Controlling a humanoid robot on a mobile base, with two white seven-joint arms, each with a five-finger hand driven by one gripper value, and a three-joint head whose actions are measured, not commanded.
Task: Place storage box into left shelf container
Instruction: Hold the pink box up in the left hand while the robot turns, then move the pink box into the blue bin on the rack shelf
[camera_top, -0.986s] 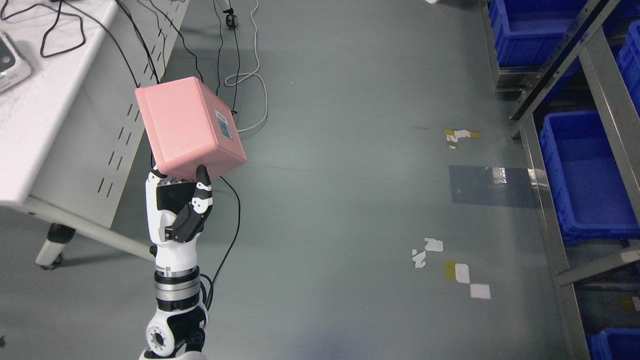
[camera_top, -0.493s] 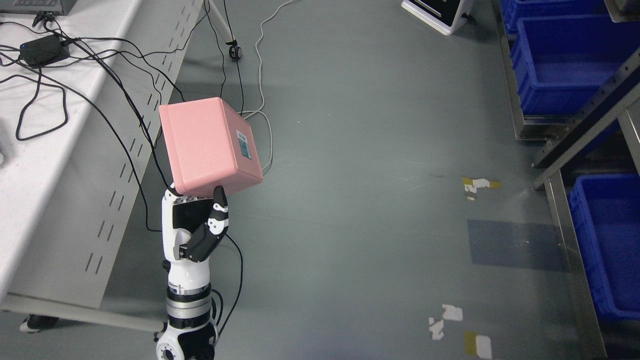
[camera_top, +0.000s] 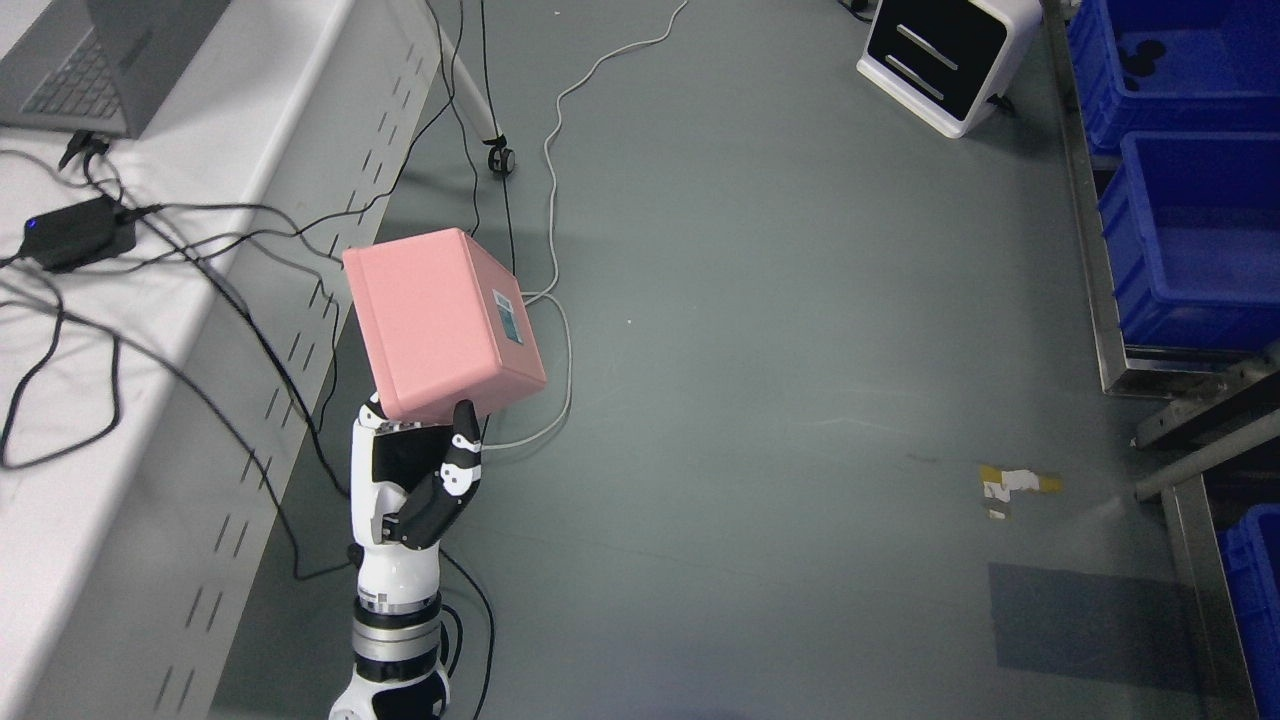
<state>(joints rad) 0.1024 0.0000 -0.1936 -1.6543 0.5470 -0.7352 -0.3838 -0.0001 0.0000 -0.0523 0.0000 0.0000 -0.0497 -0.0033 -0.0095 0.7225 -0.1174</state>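
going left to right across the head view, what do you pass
black power adapter → pink storage box held up by the left hand → white and black cabinet on the floor → blue bins on the metal shelf

Even, cool overhead light fills the scene — bright enough that the white surface (camera_top: 70, 420) at the left washes out toward its near edge. The grey floor (camera_top: 760, 330) carries a soft, dull sheen and only faint, diffuse shadows, the clearest a dim one under the surface's far leg. The pink box (camera_top: 440, 322) is lit flat, its right face slightly darker. Focus is sharp across the middle — the cables on the surface at the left edge smear a little.
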